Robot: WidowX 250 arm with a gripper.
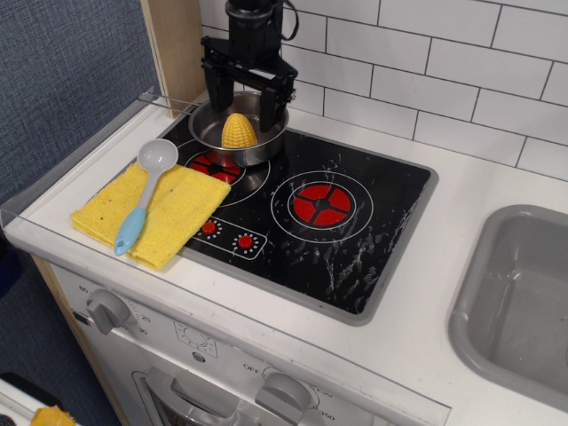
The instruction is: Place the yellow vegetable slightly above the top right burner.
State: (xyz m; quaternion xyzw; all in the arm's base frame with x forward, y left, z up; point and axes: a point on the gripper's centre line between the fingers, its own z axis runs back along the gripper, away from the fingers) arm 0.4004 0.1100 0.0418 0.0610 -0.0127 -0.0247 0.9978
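Note:
The yellow vegetable (pixel 239 130), a small ridged corn cob piece, stands upright inside the steel pot (pixel 213 131) at the back left of the stove. My black gripper (pixel 247 99) hangs open just above and behind the corn, its two fingers spread over the pot's far rim and holding nothing. The top right burner (pixel 321 204), a red segmented disc ringed by white circles, lies on the black stove top to the right of the pot, uncovered.
A yellow cloth (pixel 157 211) with a grey-and-blue spoon (pixel 145 191) on it lies left of the stove. The left burner (pixel 216 166) shows partly under the pot. Two red dots (pixel 227 234) sit near the front. A grey sink (pixel 524 302) is at right; a tiled wall stands behind.

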